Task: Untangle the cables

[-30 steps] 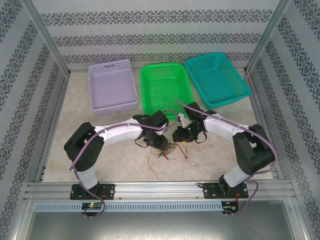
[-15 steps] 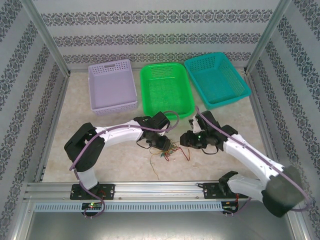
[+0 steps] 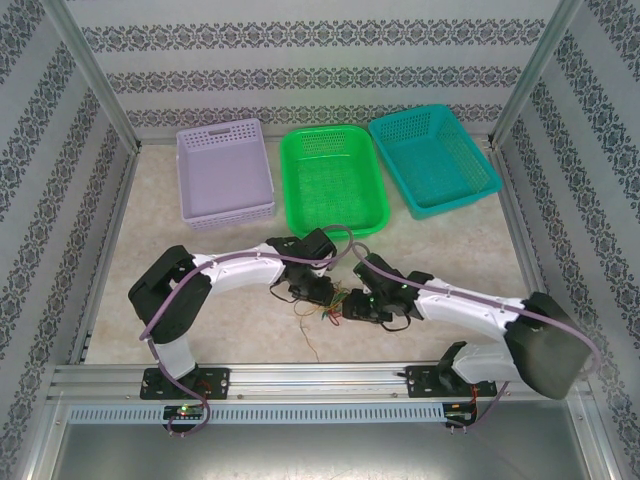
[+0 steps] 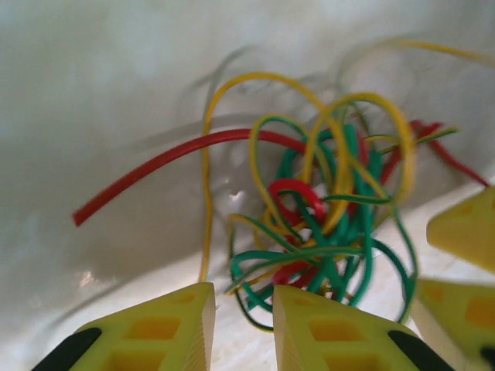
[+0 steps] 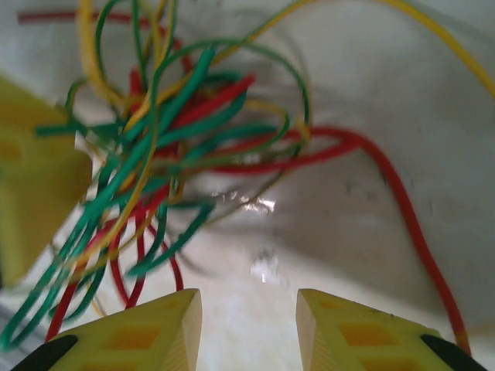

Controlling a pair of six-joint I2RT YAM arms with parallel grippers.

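Jaws of the left pincer [image 4: 244,309] have narrowed to a slit, nothing clearly pinched; cables [image 4: 332,220] tangle just ahead. Right pincer [image 5: 249,309] has swung in opposite, half open, empty: likely a two-sided pull comes next.

Cables [image 4: 332,224], red, yellow, green, thin, tangled in one clump

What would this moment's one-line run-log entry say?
cables: tangled in one clump on table | left gripper: jaws narrowly apart at clump's edge | right gripper: open, nothing between jaws, beside clump
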